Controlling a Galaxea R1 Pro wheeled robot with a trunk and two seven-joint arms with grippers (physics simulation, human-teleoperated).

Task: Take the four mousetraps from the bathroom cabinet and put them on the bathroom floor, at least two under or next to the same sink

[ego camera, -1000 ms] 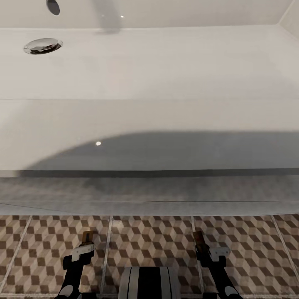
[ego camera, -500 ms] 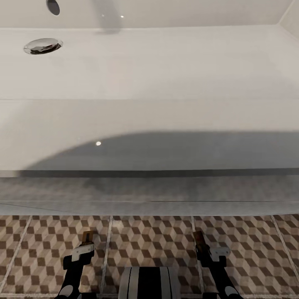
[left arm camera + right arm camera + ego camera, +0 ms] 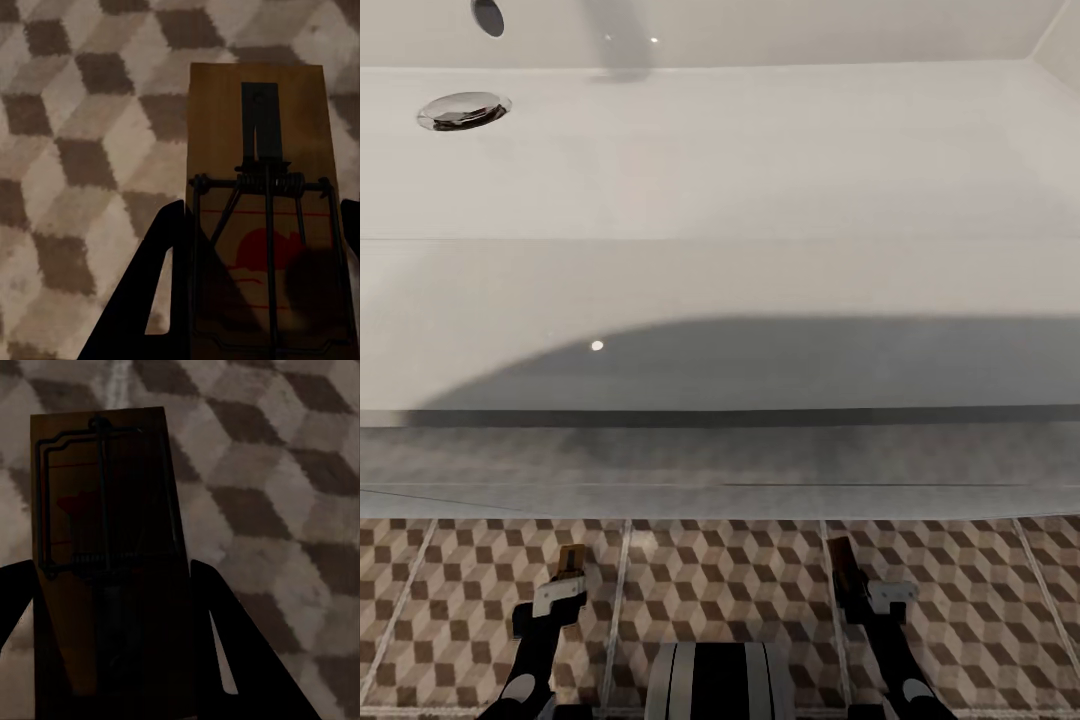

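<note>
Jaws of both grippers pinch one mousetrap each, left mousetrap (image 3: pixel 259 217) and right mousetrap (image 3: pixel 105 547), above bathroom floor (image 3: pixel 720 590).

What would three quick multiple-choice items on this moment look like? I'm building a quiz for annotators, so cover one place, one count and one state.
1. Where is the sink's drain?
A. far left of the basin
B. centre of the basin
C. far right of the basin

2. How many mousetraps are held in all?
A. none
B. one
C. two

3. What is the left pincer's state?
A. open and empty
B. shut on a mousetrap
C. resting on the sink rim

Key:
1 A: the head view puts the chrome drain at the far left of the white sink.
2 C: the left mousetrap and the right mousetrap each sit between fingers.
3 B: the left pincer grips its board above the cube-pattern floor; the right pincer does likewise.
</note>
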